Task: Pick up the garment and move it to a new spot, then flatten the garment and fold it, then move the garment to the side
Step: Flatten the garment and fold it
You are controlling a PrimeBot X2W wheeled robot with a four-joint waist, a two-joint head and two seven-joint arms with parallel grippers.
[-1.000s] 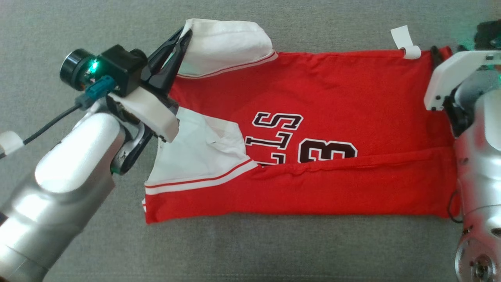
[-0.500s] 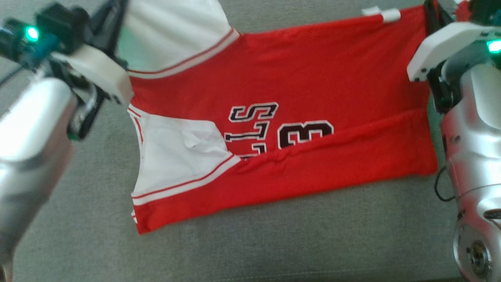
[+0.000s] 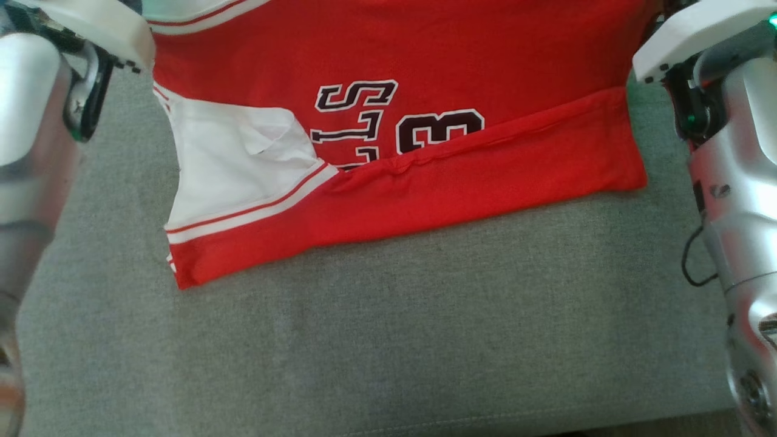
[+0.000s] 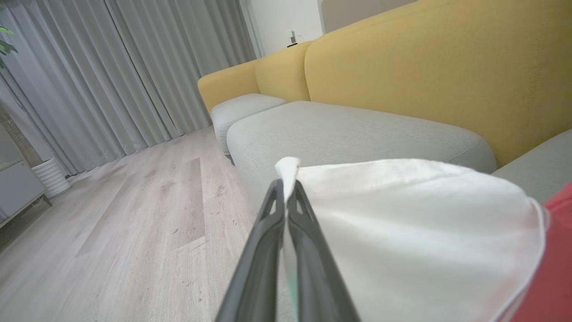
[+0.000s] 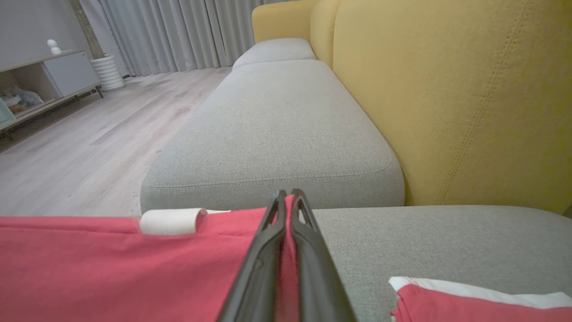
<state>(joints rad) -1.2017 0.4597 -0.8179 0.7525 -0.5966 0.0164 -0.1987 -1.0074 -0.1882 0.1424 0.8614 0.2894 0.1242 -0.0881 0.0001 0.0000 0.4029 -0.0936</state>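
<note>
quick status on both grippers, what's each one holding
Left gripper: closed on the garment, at its white sleeve.
Right gripper: closed on the garment's red edge.

Forearms rounded, glossy silver-grey: left forearm, right forearm. White flat wrist plate on each: left plate, right plate, small dark screws at edge (green light glows beside right one). Thin black cable loops off right forearm. On left gripper and right gripper: long slim dark fingers, slotted near tips.
</note>
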